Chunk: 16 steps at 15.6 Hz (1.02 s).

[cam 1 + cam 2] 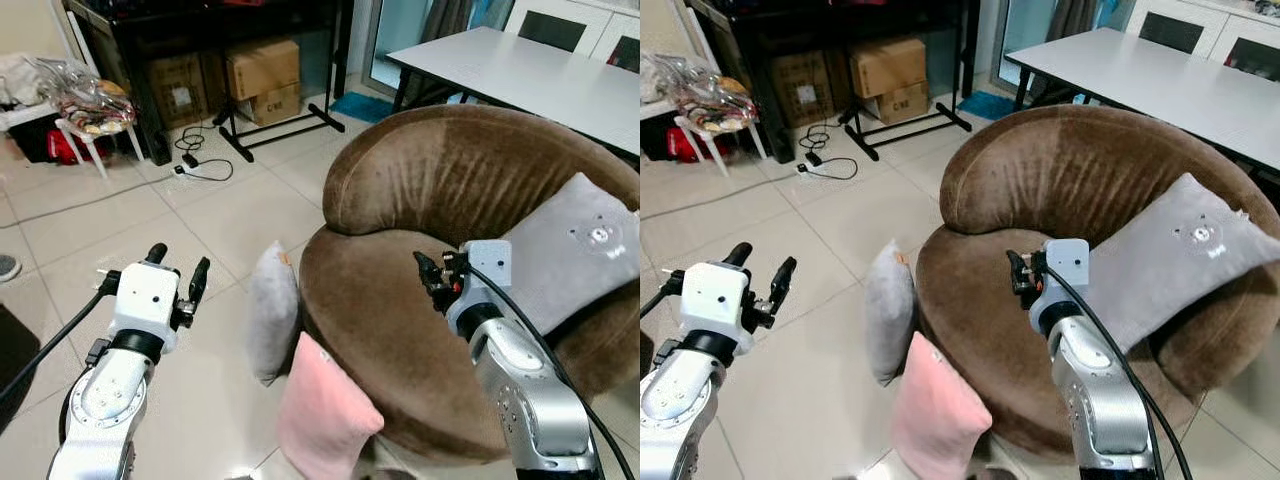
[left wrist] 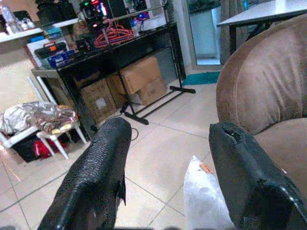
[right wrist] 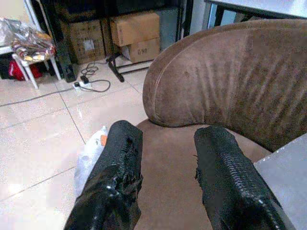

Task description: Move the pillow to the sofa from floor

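Left of the round brown velvety sofa (image 1: 400, 300), the left gripper (image 1: 178, 268) hovers over glossy floor tiles (image 1: 200, 200), fingers spread, empty. A soft grey pillow (image 1: 272, 312) and a pink pillow (image 1: 325, 410) lean upright against the sofa's front. Above the sofa seat, the right gripper (image 1: 430, 272) hangs open beside a grey cushion (image 1: 575, 255).
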Motion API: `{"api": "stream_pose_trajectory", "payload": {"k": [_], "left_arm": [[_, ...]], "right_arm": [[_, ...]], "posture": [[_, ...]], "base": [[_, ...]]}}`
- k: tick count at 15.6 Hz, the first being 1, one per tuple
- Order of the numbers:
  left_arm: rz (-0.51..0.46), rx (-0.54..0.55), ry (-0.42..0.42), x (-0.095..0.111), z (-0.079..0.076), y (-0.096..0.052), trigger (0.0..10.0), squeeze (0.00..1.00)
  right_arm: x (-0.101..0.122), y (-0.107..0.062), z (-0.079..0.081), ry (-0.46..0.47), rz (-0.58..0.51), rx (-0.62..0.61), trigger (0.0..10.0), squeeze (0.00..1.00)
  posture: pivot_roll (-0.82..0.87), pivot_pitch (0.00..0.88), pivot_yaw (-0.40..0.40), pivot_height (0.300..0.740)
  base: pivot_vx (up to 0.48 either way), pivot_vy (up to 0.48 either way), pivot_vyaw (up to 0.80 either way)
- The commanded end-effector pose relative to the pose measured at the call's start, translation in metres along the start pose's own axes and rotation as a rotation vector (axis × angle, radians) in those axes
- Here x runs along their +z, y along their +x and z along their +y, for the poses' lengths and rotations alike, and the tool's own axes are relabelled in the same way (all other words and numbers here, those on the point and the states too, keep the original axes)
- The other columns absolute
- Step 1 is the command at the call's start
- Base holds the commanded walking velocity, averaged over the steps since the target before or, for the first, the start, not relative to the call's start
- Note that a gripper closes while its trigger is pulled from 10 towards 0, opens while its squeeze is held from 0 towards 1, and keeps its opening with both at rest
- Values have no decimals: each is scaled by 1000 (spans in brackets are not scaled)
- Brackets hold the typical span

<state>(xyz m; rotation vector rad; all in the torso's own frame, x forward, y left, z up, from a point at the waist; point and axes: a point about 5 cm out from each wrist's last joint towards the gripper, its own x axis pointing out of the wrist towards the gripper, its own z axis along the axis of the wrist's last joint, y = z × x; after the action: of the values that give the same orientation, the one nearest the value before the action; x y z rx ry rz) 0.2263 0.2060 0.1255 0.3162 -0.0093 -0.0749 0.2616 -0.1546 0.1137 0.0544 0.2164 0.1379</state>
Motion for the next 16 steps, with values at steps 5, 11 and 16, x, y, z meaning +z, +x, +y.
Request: {"api": "stream_pose_trajectory", "payload": {"k": [5, 11, 16], "left_arm": [[-2, 26, -39, -3, -2, -1, 10000, 0], [-13, 24, -52, -2, -4, -1, 10000, 0], [-18, 27, -63, -2, -3, -2, 10000, 0]], "right_arm": [[-3, 0, -1, 7, 1, -13, 10000, 0], [-3, 3, 5, -40, 32, 11, 10000, 0], [-3, 4, 5, -124, 50, 27, 10000, 0]], "posture": [[-76, 0, -35, 617], [-77, 0, -39, 583], [-77, 0, -43, 583]], "base": [[0, 0, 0], [0, 0, 0], [335, 0, -103]]}}
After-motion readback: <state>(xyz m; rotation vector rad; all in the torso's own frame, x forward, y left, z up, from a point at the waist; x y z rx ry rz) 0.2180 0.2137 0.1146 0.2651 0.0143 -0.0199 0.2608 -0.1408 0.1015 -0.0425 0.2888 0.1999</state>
